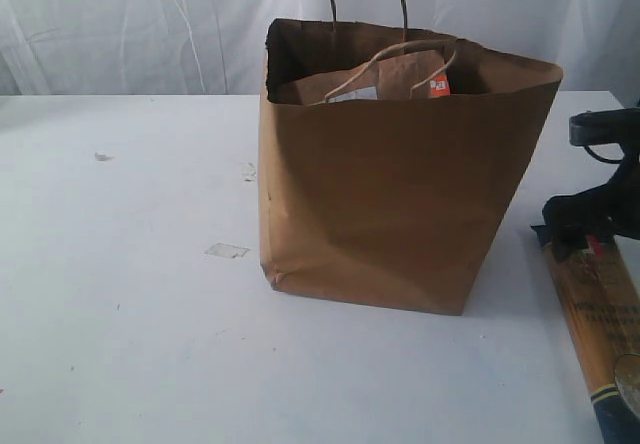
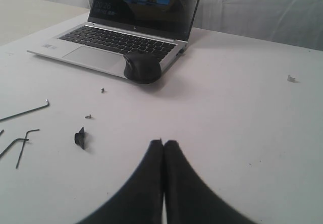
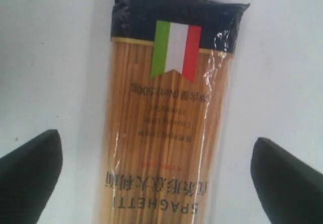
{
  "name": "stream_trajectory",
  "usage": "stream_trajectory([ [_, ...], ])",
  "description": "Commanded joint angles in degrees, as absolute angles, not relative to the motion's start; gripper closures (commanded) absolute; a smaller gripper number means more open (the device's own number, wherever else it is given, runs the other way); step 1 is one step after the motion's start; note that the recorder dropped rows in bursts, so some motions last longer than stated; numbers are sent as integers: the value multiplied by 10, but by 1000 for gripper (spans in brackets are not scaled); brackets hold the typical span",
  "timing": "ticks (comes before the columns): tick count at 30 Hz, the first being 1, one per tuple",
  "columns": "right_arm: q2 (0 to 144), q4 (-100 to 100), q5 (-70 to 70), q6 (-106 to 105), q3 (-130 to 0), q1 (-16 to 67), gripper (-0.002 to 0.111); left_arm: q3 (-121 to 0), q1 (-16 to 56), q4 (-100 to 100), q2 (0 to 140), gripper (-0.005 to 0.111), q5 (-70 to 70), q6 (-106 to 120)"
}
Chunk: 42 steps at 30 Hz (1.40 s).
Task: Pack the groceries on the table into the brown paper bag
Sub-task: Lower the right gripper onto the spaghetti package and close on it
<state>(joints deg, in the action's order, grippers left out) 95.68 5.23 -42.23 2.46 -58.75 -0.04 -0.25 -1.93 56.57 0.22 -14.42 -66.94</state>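
Observation:
The brown paper bag (image 1: pixel 400 184) stands upright in the middle of the white table (image 1: pixel 130 294), its mouth open and one handle raised. Inside it, the top of a brown labelled pouch (image 1: pixel 375 82) shows. The long spaghetti packet (image 1: pixel 603 324) lies flat on the table at the right edge; the right wrist view shows the packet (image 3: pixel 169 128) lengthwise between the fingers. My right gripper (image 3: pixel 156 178) is open above it, a finger (image 3: pixel 30 178) on each side and clear of the packet. My left gripper (image 2: pixel 163 144) is shut on nothing, out of the exterior view.
In the left wrist view a laptop (image 2: pixel 121 27) and a black mouse (image 2: pixel 142 66) sit on the table, with hex keys (image 2: pixel 22 128), small screws and a black scrap (image 2: pixel 80 137) nearby. A strip of tape (image 1: pixel 227 251) lies left of the bag.

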Motion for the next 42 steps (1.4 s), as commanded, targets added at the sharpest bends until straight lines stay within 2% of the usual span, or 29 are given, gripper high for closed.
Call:
stream_trajectory([
  [1, 955, 46, -386, 29, -585, -6, 15, 0, -15, 575, 0, 107, -145, -670],
  [38, 1080, 60, -319, 36, -585, -7, 15, 0, -15, 575, 0, 107, -145, -670],
  [42, 1087, 48, -321, 37, -585, -7, 22, 0, -15, 575, 0, 107, -145, -670],
])
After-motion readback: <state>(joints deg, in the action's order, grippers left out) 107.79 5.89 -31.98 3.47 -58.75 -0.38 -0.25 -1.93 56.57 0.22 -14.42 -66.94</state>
